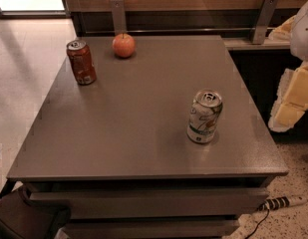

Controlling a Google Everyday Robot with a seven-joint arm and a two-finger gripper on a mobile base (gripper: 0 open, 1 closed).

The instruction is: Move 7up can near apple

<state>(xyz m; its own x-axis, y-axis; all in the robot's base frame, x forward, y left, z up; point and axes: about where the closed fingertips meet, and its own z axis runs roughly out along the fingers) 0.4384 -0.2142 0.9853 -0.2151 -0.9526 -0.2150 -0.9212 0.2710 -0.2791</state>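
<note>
The 7up can (204,116), white and silver with green and red markings, stands upright on the grey table (143,128), right of centre and toward the front. The apple (123,45), round and red-orange, sits at the table's back edge, left of centre. My gripper (293,98) hangs at the right edge of the view, off the table's right side, above floor level and well to the right of the can. It holds nothing that I can see.
A reddish-brown can (81,62) stands upright at the back left, close to the left of the apple. A wood-panelled wall with metal brackets (117,15) runs behind the table. A power strip (285,201) lies on the floor at the front right.
</note>
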